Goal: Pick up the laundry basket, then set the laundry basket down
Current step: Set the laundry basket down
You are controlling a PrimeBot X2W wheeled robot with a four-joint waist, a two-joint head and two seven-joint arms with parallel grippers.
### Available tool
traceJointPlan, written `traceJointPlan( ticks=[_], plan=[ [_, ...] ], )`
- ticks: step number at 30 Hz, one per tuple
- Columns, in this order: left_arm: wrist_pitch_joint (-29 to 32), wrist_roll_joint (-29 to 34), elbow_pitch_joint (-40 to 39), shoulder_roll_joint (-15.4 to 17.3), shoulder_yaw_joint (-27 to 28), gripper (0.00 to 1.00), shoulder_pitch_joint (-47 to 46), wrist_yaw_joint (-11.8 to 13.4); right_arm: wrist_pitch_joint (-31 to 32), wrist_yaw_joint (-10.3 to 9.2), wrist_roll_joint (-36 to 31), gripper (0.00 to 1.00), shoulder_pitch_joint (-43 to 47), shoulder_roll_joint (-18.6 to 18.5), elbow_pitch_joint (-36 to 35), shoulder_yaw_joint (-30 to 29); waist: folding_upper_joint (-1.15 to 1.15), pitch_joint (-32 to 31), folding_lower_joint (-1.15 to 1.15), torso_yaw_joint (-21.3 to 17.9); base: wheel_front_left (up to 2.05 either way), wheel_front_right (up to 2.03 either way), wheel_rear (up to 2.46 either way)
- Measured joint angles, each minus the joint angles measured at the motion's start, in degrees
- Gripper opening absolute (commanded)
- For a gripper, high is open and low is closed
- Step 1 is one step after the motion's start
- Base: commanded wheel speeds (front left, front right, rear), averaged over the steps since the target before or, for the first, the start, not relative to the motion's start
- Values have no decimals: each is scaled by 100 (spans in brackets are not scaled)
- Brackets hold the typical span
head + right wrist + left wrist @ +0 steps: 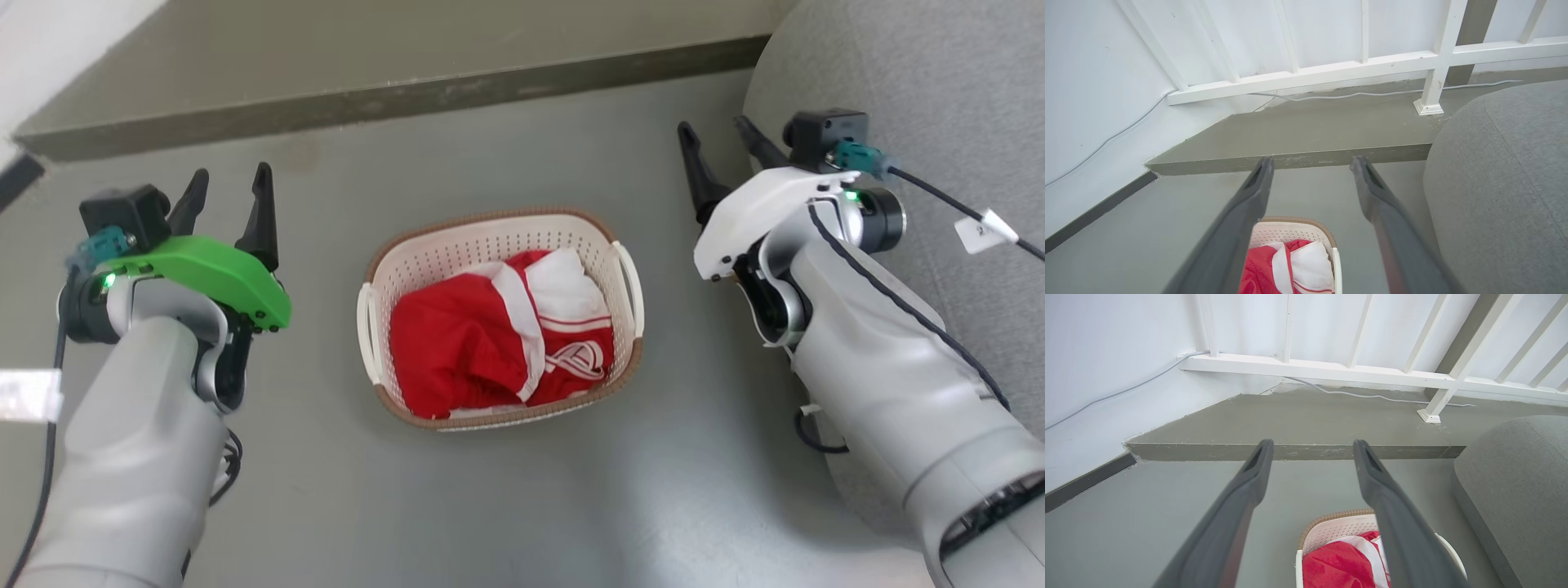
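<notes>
Head view — laundry basket [490, 245] lies between left tool [231, 173] and right tool [713, 124], both spread wide, neither touching it.

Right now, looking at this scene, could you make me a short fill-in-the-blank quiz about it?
1. The laundry basket holds a garment that is white and ____.
2. The left gripper and the right gripper are both ____, holding nothing.
3. In the head view the laundry basket sits ____ the two grippers, touched by neither.
4. The grey upholstered seat is on the robot's ____ side.
Missing words: red; open; between; right.
</notes>
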Motion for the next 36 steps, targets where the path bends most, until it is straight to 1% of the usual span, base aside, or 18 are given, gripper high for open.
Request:
traceJointPlan(
  ticks=[1, 2, 5, 7, 11, 17, 19, 25, 31, 36],
  plan=[
    [0, 53, -132, 2, 49, 100, 77, 42, 0, -52, -57, 100, 71, -33, -125, -59, 0, -42, 0, -5, 0, 0, 0],
    [0, 53, -132, 2, 49, 100, 77, 42, 0, -52, -57, 100, 71, -33, -125, -59, 0, -42, 0, -5, 0, 0, 0],
    [0, 166, -475, 7, 189, 100, 363, 172, -1, -154, -258, 100, 376, -122, -463, -200, 0, -166, 0, -15, 0, 0, 0],
    [0, 257, -664, 7, 248, 100, 570, 235, 0, -164, -355, 100, 602, -147, -664, -275, 0, -248, 0, -18, 0, 0, 0],
    [0, 432, -1009, -13, 336, 100, 1029, 390, -1, -257, -699, 100, 974, -235, -1141, -411, 0, -414, 0, -17, 0, 0, 0],
    [0, 584, -1445, -100, 477, 100, 1762, 611, -1, -307, -1146, 100, 1568, -319, -1890, -703, 0, -672, 0, -15, 0, 0, 0],
    [1, 689, -1706, -156, 560, 100, 2092, 681, -1, -321, -1274, 100, 1980, -321, -2107, -828, 0, -802, 0, -14, 0, 0, 0],
    [0, 872, -2172, -302, 609, 100, 2660, 716, -1, -345, -1463, 100, 2713, -372, -2461, -1106, 0, -1033, 0, 3, 0, 0, 0],
    [1, 1099, -2502, -309, 680, 100, 3206, 813, 0, -350, -1693, 100, 3294, -370, -2827, -1337, 0, -1238, 0, 33, 0, 0, 0],
    [0, 1228, -2841, -308, 733, 100, 3513, 832, -1, -350, -1931, 100, 3689, -361, -3155, -1494, 0, -1363, 0, 51, 0, 0, 0]
  ],
)
